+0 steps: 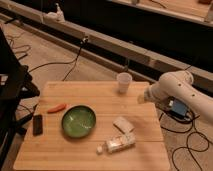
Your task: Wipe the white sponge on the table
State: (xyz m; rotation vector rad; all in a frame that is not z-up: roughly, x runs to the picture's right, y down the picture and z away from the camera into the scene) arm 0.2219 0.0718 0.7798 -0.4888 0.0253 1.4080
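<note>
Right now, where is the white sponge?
In the camera view the white sponge lies on the table right of the green bowl, just behind the white bottle. The hand is near the right edge.

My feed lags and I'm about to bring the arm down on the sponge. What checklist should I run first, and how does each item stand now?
1. Sponge in view and uncovered: ok. The sponge lies flat on the table.
2. Gripper over the sponge: not ok. The gripper is near the table's right edge, behind the sponge and apart from it.
3. Gripper empty: cannot tell.
4. Room beside the sponge: not ok. The bottle lies close in front of it and the bowl sits to its left.
5. Cup safe: ok. The cup stands upright, though close to the gripper.
</note>
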